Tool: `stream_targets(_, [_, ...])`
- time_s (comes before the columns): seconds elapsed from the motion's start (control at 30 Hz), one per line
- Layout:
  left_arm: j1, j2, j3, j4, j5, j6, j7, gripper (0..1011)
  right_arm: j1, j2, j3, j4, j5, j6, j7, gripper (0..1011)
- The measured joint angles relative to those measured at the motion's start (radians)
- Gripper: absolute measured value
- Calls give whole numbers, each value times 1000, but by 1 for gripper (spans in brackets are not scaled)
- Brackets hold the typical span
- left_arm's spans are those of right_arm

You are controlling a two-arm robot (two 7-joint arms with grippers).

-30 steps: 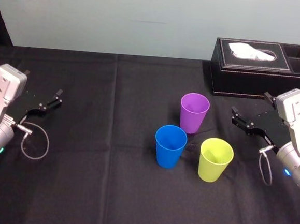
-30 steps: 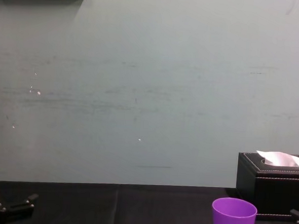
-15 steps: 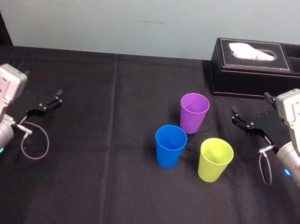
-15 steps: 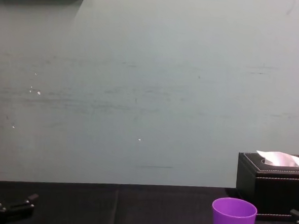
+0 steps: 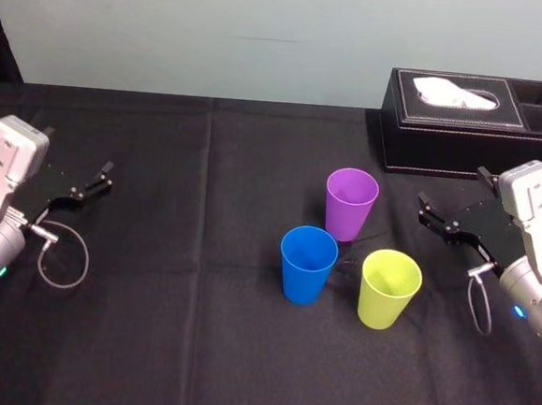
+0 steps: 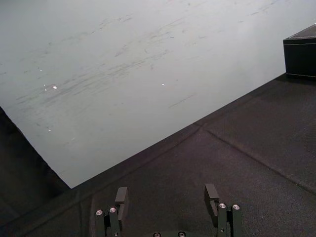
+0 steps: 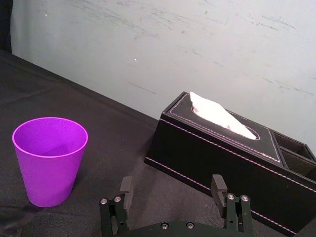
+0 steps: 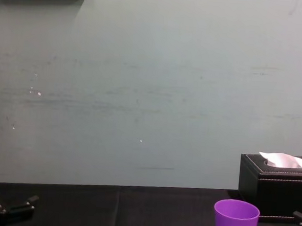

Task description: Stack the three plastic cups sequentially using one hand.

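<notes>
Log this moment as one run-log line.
stage: not started | purple cup, blue cup, yellow-green cup: upright, unstacked | left gripper: open, far left | right gripper: open, right of cups

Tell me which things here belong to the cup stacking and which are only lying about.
Job: purple cup, blue cup, yellow-green cup; right gripper, open, beside them; left gripper, open, parked far left.
Lying about: tissue box, at the back right.

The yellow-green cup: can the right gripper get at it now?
Probably yes. The right gripper, fingers open, sits beside the yellow-green cup with bare table between; the purple cup and tissue box stand farther back. The left gripper is parked far left.
</notes>
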Motion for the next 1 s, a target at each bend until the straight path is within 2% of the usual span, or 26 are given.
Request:
stream_targets(0.2, [0,0,0,0,0,0,0,1011,0,0,1,0,0,0,0,1003])
stream_targets(0.3, [0,0,0,0,0,0,0,1011,-7,0,9,-7,-3,-21,5,1003])
stream_targets(0.43, [0,0,0,0,0,0,0,1011,-28,3,34,-29,2,-43,20,1003])
stream_targets(0.57, [0,0,0,0,0,0,0,1011,-55,15,59,-60,17,-41,29,1003])
stream_targets(0.77, [0,0,0,0,0,0,0,1011,-156,71,116,-158,68,0,54,1003])
stream_targets(0.8, [0,0,0,0,0,0,0,1011,-192,91,134,-188,89,7,68,1003])
stream_targets(0.93, [0,0,0,0,0,0,0,1011,-268,131,170,-240,127,11,95,1003])
stream_targets(1.0, [0,0,0,0,0,0,0,1011,-326,162,199,-275,155,11,117,1003])
